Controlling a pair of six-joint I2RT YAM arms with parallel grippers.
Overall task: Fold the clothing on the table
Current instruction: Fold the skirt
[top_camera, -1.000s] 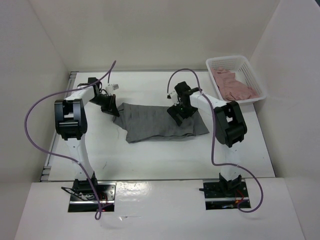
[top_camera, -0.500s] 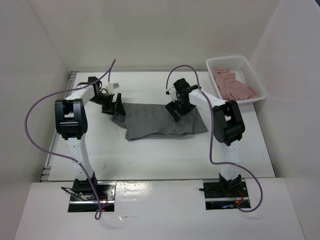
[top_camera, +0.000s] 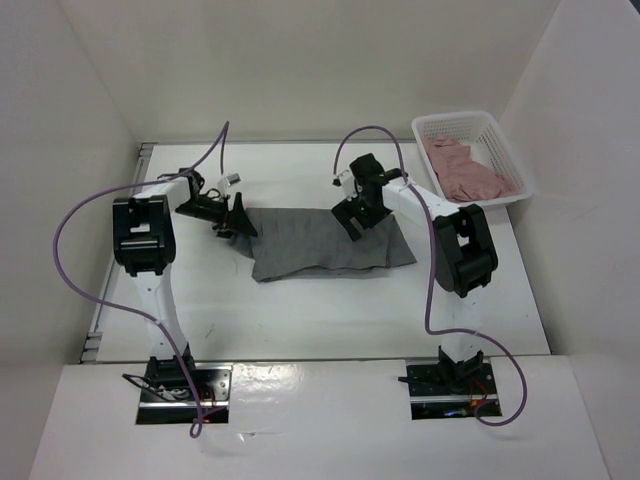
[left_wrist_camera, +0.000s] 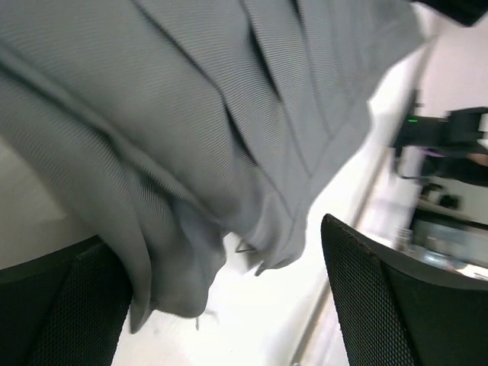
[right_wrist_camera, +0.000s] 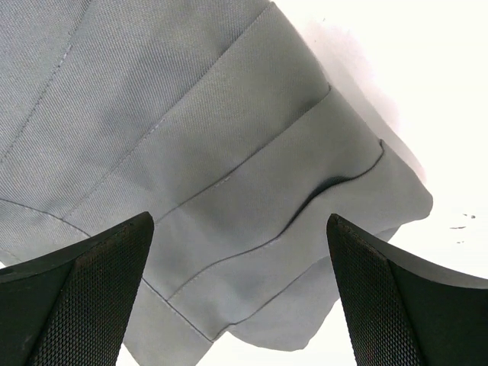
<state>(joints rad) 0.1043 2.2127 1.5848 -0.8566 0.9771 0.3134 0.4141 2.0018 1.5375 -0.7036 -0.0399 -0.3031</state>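
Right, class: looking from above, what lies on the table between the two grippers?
The grey skirt fills that stretch, left gripper to right gripper; the top view shows it.

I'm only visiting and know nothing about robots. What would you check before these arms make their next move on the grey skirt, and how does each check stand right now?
1. Is the left gripper open? ok, jaws wide at the left edge of the skirt.
2. Is cloth between the left fingers? ok, a bunched fold lies between them.
3. Is the right gripper open? ok, jaws wide over the far edge.
4. Does the right gripper touch cloth? cannot tell.
5. Does the skirt lie flat? not ok, its left edge is rumpled.
6. Is the skirt wholly on the table? ok; the basket stands apart.
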